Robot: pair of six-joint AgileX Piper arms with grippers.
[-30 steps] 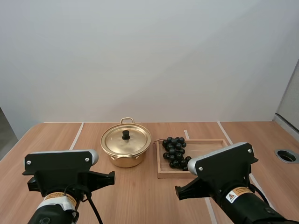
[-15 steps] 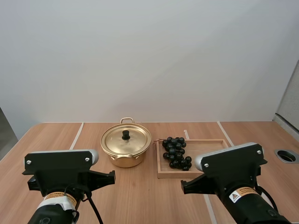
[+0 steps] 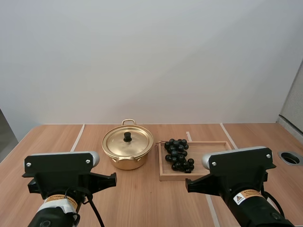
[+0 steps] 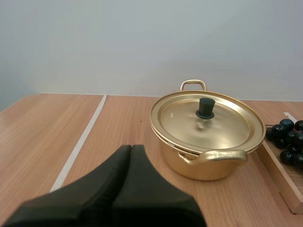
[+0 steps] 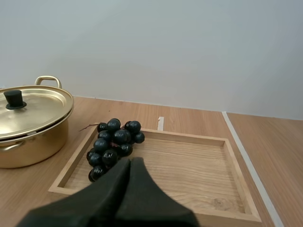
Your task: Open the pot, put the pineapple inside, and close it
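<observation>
The left gripper [image 4: 131,149] hangs near the gold pot [image 4: 208,158] without touching it, its fingers pressed together into one dark wedge. The lid [image 4: 184,118] sits on the pot, its black knob [image 4: 206,108] upright. Just beside the pot, dark grapes [image 4: 285,139] lie in a wooden tray [image 4: 283,177].

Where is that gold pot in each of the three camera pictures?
High view: the pot sits mid-table, just left of the wooden tray.
Left wrist view: the pot stands beyond the shut left tool, grapes beside it.
Right wrist view: the pot is beside the tray, next to the grapes.
Shared landmark: the dark grapes, always beside the pot.
</observation>
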